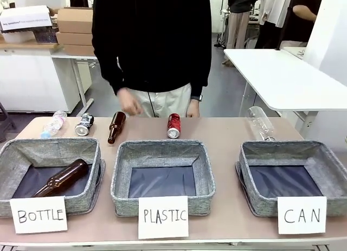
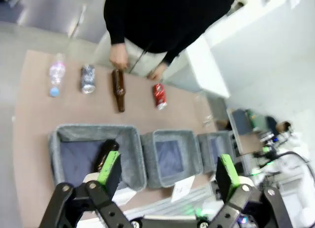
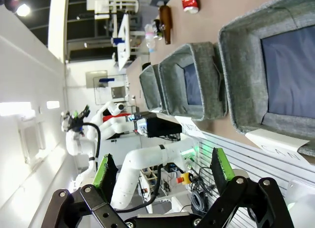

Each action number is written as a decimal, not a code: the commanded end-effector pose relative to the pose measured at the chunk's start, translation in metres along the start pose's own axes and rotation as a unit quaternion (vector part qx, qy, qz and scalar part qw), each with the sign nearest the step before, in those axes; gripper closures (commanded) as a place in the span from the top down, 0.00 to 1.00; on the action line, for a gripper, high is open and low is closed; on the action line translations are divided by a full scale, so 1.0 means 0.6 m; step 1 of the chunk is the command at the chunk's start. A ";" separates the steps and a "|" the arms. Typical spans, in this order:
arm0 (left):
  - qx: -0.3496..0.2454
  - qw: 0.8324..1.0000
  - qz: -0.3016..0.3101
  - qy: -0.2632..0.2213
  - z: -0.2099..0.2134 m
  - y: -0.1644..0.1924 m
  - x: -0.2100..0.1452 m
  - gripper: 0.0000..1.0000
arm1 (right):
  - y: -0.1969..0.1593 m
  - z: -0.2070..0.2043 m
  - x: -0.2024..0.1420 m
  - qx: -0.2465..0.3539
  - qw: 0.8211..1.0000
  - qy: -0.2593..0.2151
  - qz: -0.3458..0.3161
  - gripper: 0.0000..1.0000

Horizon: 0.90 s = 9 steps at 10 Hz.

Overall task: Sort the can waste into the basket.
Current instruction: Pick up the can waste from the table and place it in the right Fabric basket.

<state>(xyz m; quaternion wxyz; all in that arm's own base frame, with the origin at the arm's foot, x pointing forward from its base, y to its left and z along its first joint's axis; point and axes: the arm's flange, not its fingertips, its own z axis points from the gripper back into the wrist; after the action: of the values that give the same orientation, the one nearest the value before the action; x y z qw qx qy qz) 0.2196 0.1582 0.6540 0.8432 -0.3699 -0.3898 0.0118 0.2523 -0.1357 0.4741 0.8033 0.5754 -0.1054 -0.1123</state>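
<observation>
Tabletop point(image 1: 217, 133): red can point(image 1: 173, 126) ctr; blue can point(image 1: 84, 124) L (both lying)

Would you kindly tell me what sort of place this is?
Probably a lab or workshop: three hand-labelled sorting baskets on a table, with stacked cardboard boxes on a white workbench behind.
</observation>
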 end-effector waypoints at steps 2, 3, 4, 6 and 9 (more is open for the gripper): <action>0.134 0.972 -0.109 0.158 -0.321 0.065 0.069 1.00 | 0.002 0.003 0.002 0.007 1.000 0.001 0.013 1.00; 0.151 0.962 -0.137 0.184 -0.413 0.078 0.058 1.00 | 0.002 0.003 0.002 0.007 1.000 0.001 0.013 1.00; 0.144 0.956 -0.168 0.194 -0.475 0.079 0.037 1.00 | 0.002 0.003 0.002 0.007 1.000 0.001 0.013 1.00; 0.113 0.969 -0.097 0.197 -0.546 0.066 0.005 1.00 | 0.002 0.003 0.002 0.007 1.000 0.001 0.013 1.00; 0.148 0.955 -0.164 0.198 -0.541 0.065 -0.004 1.00 | 0.002 0.003 0.002 0.007 1.000 0.001 0.013 1.00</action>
<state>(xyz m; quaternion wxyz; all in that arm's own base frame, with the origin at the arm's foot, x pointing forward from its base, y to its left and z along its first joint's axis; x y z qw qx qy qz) 0.4528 -0.0180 0.4858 0.9390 -0.1713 -0.2633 -0.1403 0.2526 -0.1352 0.4742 0.8038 0.5748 -0.1049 -0.1118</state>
